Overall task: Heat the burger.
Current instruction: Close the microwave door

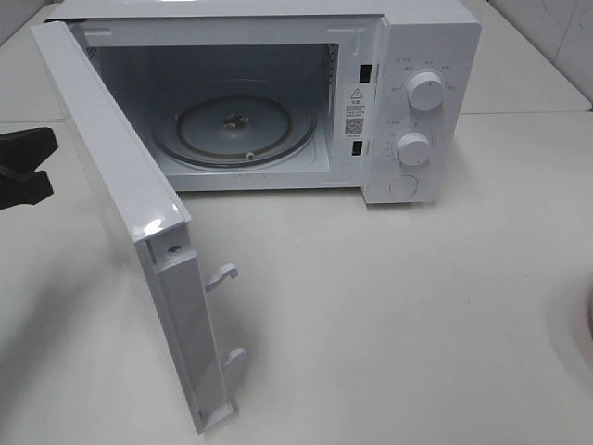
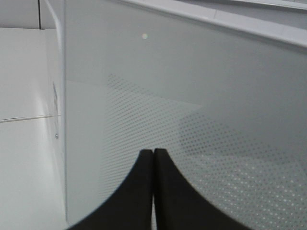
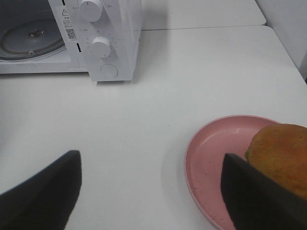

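The burger (image 3: 283, 151) shows its golden-brown bun on a pink plate (image 3: 211, 153) in the right wrist view, partly hidden behind one finger. My right gripper (image 3: 151, 160) hangs open above the table beside the plate, with nothing between its fingers (image 3: 43, 191). The white microwave (image 1: 417, 56) stands at the back with its door (image 1: 120, 176) swung wide open and its glass turntable (image 1: 236, 130) bare. At the far left, my left gripper (image 1: 28, 167) sits just outside the door. In the left wrist view, the left gripper (image 2: 153, 155) is shut and empty against the door's dotted glass.
Two knobs (image 1: 426, 90) and a round button are on the microwave's right panel. The open door juts toward the table's front left, with latch hooks (image 1: 222, 274) on its edge. A sliver of the pink plate (image 1: 589, 324) shows at the right edge.
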Robot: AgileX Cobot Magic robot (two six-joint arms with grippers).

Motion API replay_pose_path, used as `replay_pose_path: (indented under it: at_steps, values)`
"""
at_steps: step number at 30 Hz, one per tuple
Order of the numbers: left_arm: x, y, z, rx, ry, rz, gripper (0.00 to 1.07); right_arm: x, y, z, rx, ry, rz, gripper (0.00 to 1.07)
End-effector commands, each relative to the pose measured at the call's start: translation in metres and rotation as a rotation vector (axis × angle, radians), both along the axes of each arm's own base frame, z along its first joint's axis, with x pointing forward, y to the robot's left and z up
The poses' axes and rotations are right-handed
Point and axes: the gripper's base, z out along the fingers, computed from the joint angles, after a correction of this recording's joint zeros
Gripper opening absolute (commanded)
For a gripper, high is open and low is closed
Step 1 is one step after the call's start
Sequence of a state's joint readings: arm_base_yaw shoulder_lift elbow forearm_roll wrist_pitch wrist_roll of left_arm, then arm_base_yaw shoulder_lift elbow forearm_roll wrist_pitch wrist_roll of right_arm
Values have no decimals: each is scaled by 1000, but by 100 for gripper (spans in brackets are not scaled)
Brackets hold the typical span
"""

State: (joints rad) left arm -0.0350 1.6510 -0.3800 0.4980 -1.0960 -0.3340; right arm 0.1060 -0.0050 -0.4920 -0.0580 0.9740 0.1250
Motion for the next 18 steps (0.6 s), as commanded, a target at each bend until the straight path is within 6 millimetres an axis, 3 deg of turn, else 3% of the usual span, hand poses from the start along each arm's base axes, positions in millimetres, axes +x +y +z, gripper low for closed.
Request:
replay_pose_path:
  at_steps: [1, 11, 18]
  values:
    - [5, -8, 1, -7, -22, -28, 0, -4, 0, 0, 7, -46, -9, 73]
    - [8, -33, -10, 46, -20, -70, 0, -4, 0, 0, 7, -46, -9, 73]
    - [24, -56, -7, 37, -43, -94, 0, -4, 0, 0, 7, -46, -9, 73]
